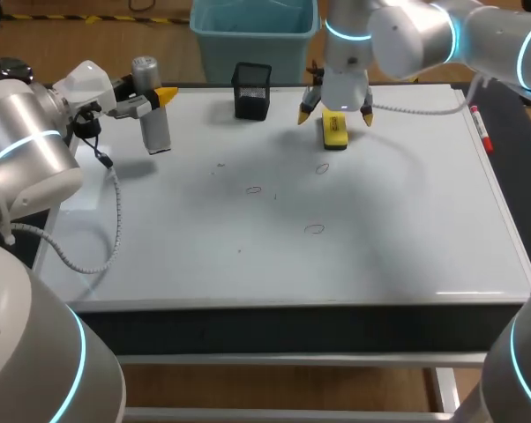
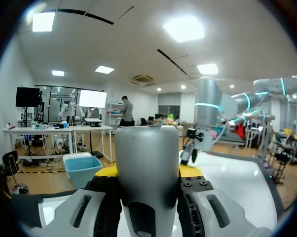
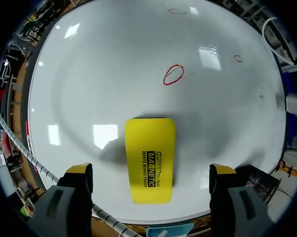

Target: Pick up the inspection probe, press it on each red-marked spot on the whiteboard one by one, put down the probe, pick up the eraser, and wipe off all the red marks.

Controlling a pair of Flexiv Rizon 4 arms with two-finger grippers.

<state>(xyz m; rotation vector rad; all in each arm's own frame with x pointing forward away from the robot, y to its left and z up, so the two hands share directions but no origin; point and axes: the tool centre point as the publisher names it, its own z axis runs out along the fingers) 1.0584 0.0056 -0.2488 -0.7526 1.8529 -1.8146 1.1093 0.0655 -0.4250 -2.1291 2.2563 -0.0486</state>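
The grey cylindrical probe (image 1: 153, 116) is held upright in the air above the whiteboard's (image 1: 398, 220) far left corner. My left gripper (image 1: 156, 99) is shut on the probe (image 2: 147, 163), one yellow tip on each side. The yellow eraser (image 1: 334, 131) lies flat near the board's far edge. My right gripper (image 1: 334, 115) hangs open just above the eraser (image 3: 149, 160), its fingers well clear on both sides. Three red circles are drawn on the board: one (image 1: 322, 167) just in front of the eraser, one (image 1: 253, 189) to its left, and one (image 1: 314, 229) nearer the front. The closest circle (image 3: 173, 74) lies ahead of the right gripper.
A black mesh pen holder (image 1: 251, 91) stands at the board's far edge, left of the eraser. A red marker (image 1: 482, 128) lies along the right edge. My left arm's cable (image 1: 115, 211) hangs over the board's left side.
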